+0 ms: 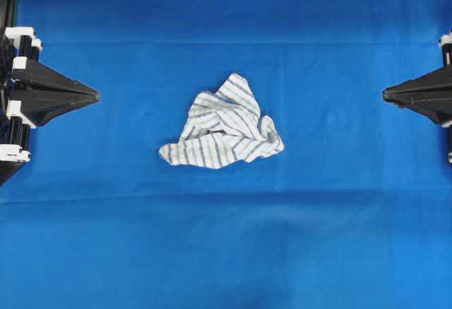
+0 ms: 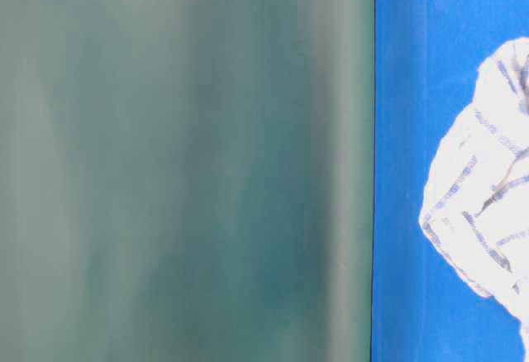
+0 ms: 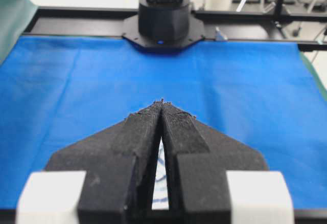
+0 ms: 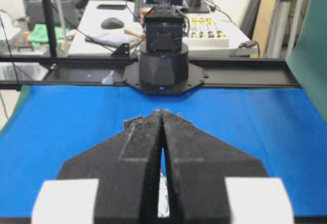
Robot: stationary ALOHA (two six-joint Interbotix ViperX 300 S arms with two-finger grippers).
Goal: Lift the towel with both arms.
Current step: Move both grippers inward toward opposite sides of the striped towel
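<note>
One towel (image 1: 224, 127), white with thin blue and grey stripes, lies crumpled in a loose heap at the middle of the table, on a plain blue tablecloth (image 1: 226, 252) covering the whole top. No containers. Two black arms, one per side: left gripper (image 1: 95, 97) at the left edge, right gripper (image 1: 385, 94) at the right edge, both well apart from the towel, tips pointing at it. Both jaws closed, holding nothing. Black frame rail (image 4: 245, 75) along the far edge; cluttered desk (image 4: 102, 29) behind it.
</note>
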